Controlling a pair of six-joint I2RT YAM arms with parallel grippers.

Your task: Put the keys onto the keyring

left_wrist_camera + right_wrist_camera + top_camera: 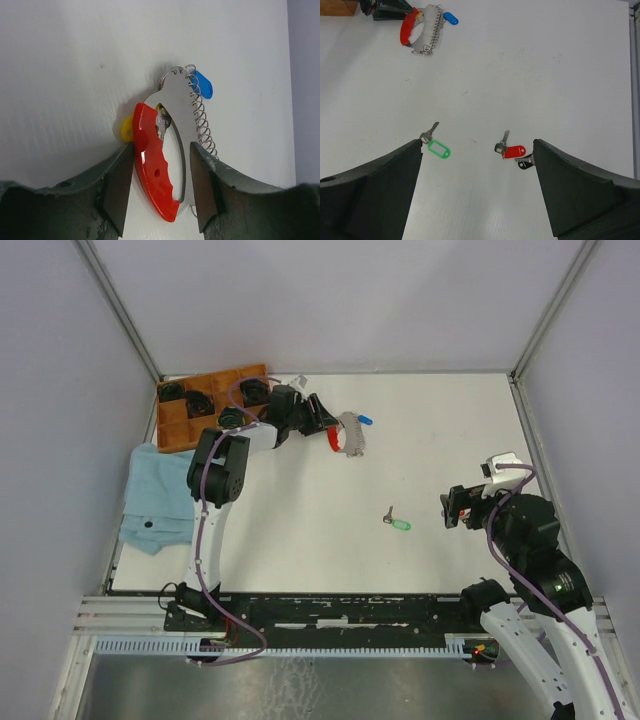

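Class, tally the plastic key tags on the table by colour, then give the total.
Green tag: 1
Red tag: 1
Blue tag: 1
Yellow tag: 1
Black tag: 1, partly hidden
Total: 5

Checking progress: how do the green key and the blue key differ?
The green key lies loose on the table, metal blade showing; the blue key rests against the keyring, only its tag visible. Both have coloured plastic tags.
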